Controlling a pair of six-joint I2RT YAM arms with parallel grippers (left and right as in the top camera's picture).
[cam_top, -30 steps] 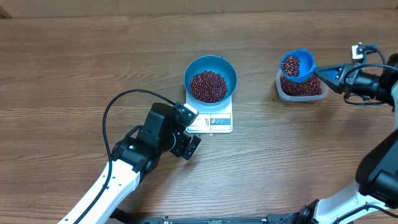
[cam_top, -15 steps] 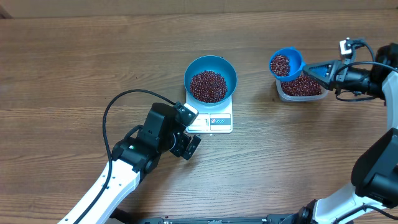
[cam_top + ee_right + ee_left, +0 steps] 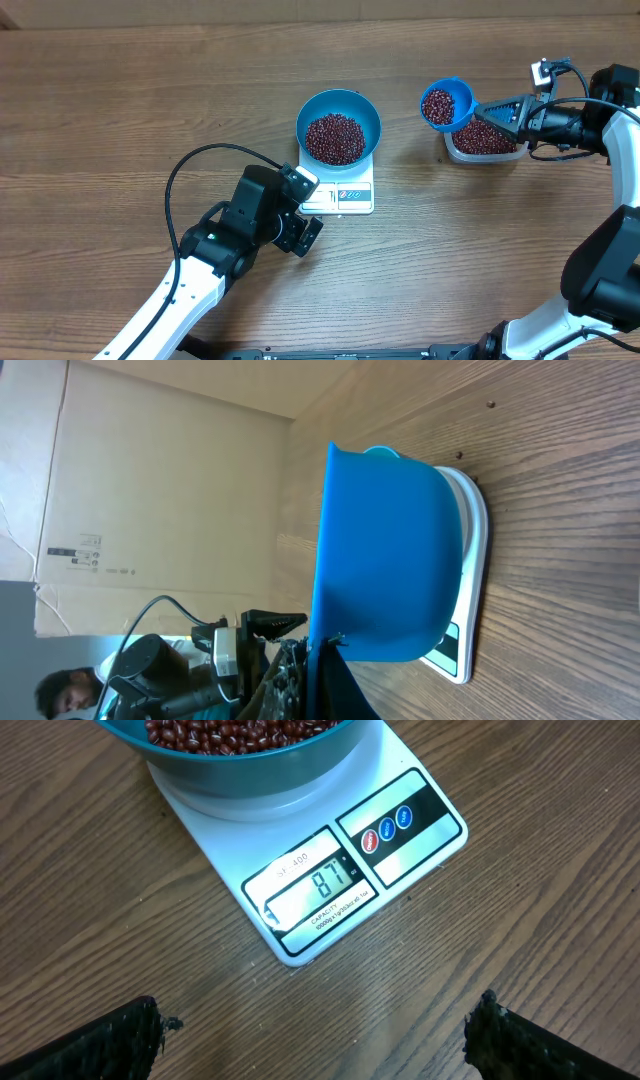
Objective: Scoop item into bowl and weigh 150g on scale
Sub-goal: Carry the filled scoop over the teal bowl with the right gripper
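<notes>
Left tool: fingers wide apart, holding nothing, parked low over the surface just in front of the scale, wrist camera looking at the display. The display reads 87, so short of the 150 target.

Bowl sits on the scale with a heap of beans inside, roughly covering the bottom. Partly filled, more needed.

Scoop is in the air between the bowl and the tub, nearer the tub's left edge, with a load of beans in it. Not yet over the bowl.

Right tool: clamped on the scoop handle, reaching in from the right. The tub has plenty of beans left.

Judgement: past halfway. Left to do: tip this scoopful into the bowl, check the reading, then smaller top-ups to hit 150 without overshooting.
</notes>
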